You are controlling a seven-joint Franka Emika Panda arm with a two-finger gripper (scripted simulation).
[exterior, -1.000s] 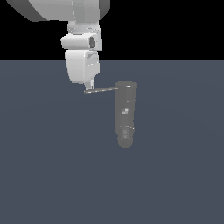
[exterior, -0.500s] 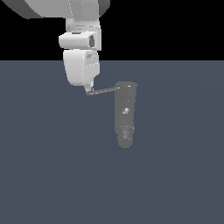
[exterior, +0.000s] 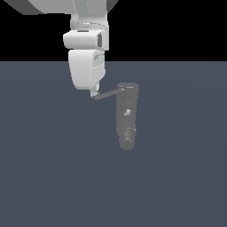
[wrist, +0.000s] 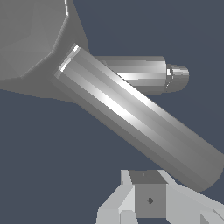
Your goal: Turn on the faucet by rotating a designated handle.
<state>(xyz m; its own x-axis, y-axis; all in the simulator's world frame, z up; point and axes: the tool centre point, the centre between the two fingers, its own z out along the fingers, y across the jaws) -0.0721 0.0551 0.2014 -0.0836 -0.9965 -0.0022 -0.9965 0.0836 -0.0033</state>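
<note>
One contact only: gripper (exterior: 94,95) at free end of handle (exterior: 107,93), which projects sideways from faucet (exterior: 127,115) top. Finger opening cannot be told. Push steadily around faucet axis; avoid slipping off the end.

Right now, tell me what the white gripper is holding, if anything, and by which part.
Cannot be told. The white gripper sits at the free end of the thin grey rod handle; neither view shows fingers closed around it.
</note>
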